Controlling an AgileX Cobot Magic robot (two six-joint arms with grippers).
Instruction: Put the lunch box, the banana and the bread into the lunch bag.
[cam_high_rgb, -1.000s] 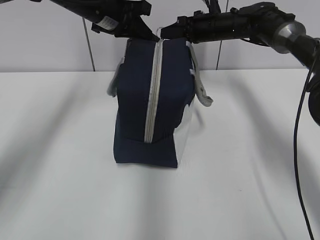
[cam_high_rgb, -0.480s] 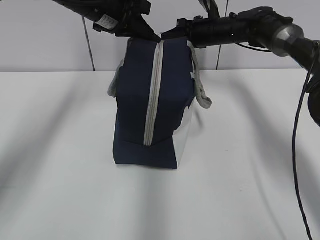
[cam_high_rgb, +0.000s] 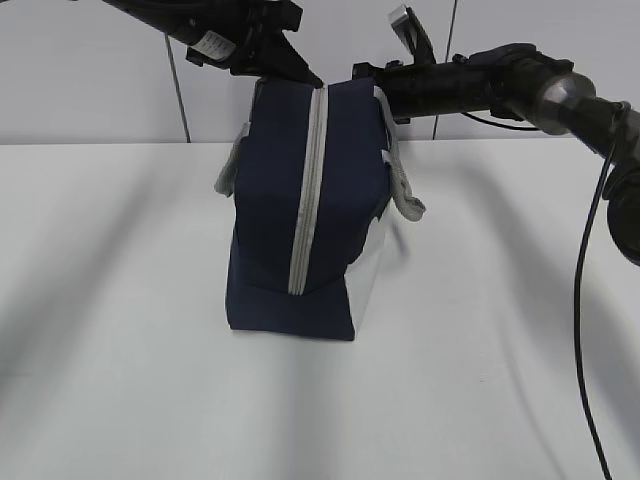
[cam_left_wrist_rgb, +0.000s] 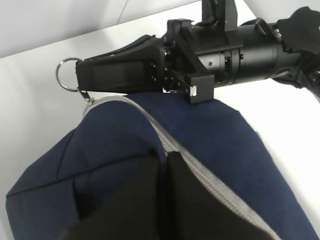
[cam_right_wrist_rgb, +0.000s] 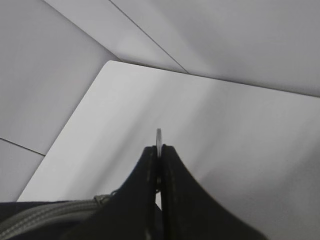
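Ring pull (cam_right_wrist_rgb: 159, 136) — between right pincer (cam_right_wrist_rgb: 159, 165) pads

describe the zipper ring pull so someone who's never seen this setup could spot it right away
Start from the navy lunch bag standing alone on the white table. Follow its grey zipper up to the end of the top edge. There the right tool is shut on the ring pull: a small bare metal loop sticking out past the black fingertips, the only shiny round thing in sight.

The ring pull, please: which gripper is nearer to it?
Right. The right gripper is shut on the ring pull; the left gripper pinches the lunch bag fabric beside the zipper.
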